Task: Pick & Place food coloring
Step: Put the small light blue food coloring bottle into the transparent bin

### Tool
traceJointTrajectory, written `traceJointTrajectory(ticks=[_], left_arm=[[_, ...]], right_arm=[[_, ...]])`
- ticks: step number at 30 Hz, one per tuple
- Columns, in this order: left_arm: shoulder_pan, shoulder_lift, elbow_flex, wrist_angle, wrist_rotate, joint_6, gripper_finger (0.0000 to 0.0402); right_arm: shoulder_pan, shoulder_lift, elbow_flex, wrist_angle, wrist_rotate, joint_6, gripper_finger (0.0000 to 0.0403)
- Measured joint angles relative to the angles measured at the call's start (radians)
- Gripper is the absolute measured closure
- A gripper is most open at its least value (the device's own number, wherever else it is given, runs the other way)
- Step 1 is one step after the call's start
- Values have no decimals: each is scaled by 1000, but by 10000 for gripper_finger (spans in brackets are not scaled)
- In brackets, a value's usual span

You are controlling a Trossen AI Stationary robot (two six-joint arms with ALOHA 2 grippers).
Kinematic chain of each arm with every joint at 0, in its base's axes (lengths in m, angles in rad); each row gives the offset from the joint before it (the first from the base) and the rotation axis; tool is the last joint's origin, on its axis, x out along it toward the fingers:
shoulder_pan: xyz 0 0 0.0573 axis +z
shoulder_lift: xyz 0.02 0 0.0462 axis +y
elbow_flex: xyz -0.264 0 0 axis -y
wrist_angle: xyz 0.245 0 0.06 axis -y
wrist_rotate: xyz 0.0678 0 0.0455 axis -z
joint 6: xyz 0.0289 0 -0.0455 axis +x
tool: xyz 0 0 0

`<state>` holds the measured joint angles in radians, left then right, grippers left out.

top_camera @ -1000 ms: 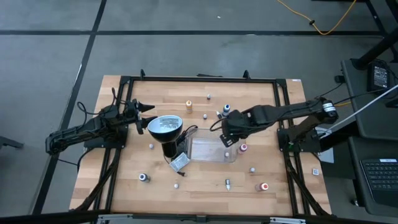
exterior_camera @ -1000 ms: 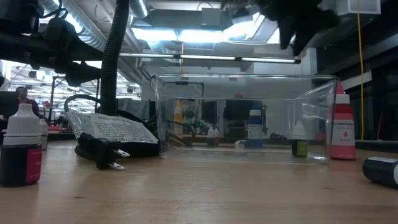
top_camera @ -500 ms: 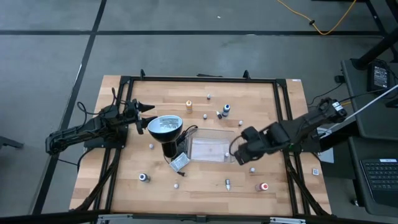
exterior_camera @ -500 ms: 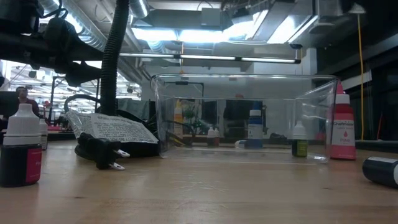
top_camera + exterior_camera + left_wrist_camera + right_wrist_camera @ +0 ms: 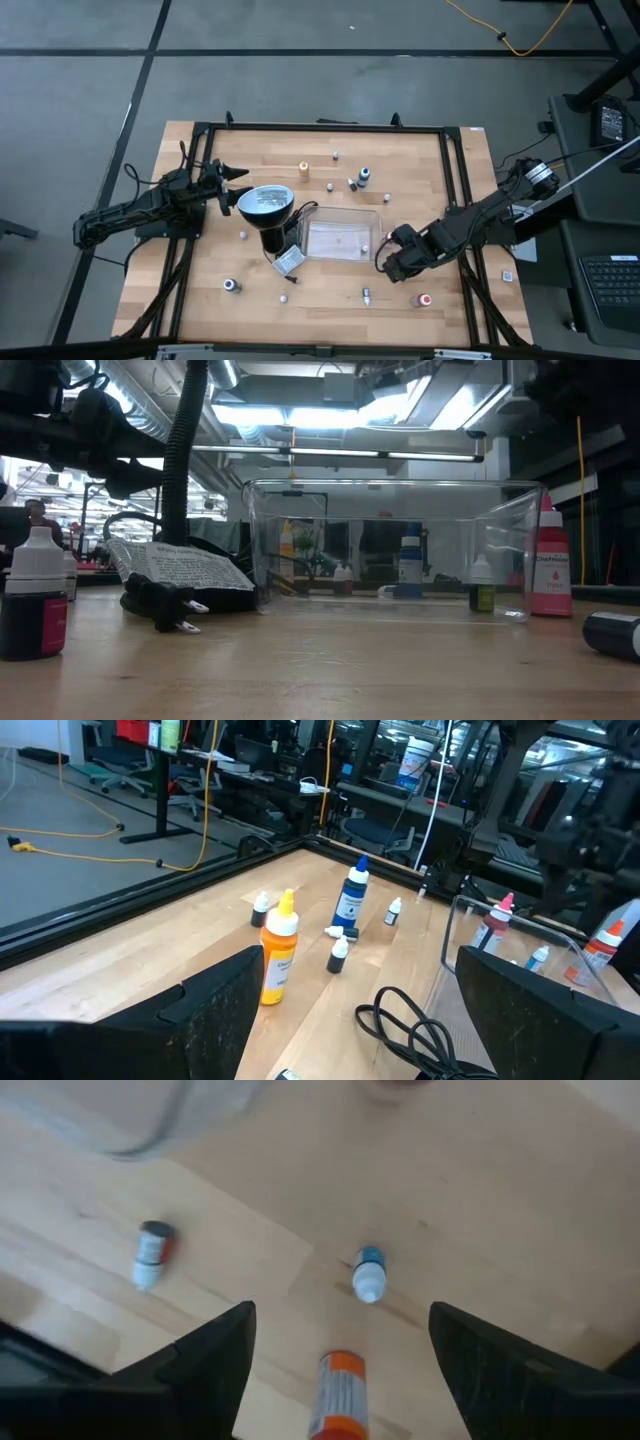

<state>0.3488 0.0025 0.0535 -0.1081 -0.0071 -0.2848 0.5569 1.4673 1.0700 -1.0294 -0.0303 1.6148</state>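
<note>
Wooden tabletop (image 5: 330, 300) from above: the right gripper (image 5: 392, 268) is hovering beside the clear tray (image 5: 340, 240), jaws spread and empty, likely lining up on a loose bottle. The left gripper (image 5: 236, 180) is waiting wide open by the lamp (image 5: 265, 204). Its wrist camera is showing a blue-capped bottle (image 5: 368, 1274) between the fingers.

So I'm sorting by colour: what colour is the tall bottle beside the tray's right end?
Red, with a white collar: the tall bottle, clearest in the low view.

Print covers the tag (image 5: 185, 568) on the lamp cord and the red bottle's (image 5: 549, 574) label, none of it readable.
</note>
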Motion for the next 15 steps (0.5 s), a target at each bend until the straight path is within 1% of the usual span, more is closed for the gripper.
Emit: traceJointTrajectory(ticks=[6,15], left_arm=[[0,0,0,0,0,1,80],[0,0,0,0,0,0,80]], right_arm=[[18,5,-95,76,0,6,105],[57,77,-181,241,0,29,105]])
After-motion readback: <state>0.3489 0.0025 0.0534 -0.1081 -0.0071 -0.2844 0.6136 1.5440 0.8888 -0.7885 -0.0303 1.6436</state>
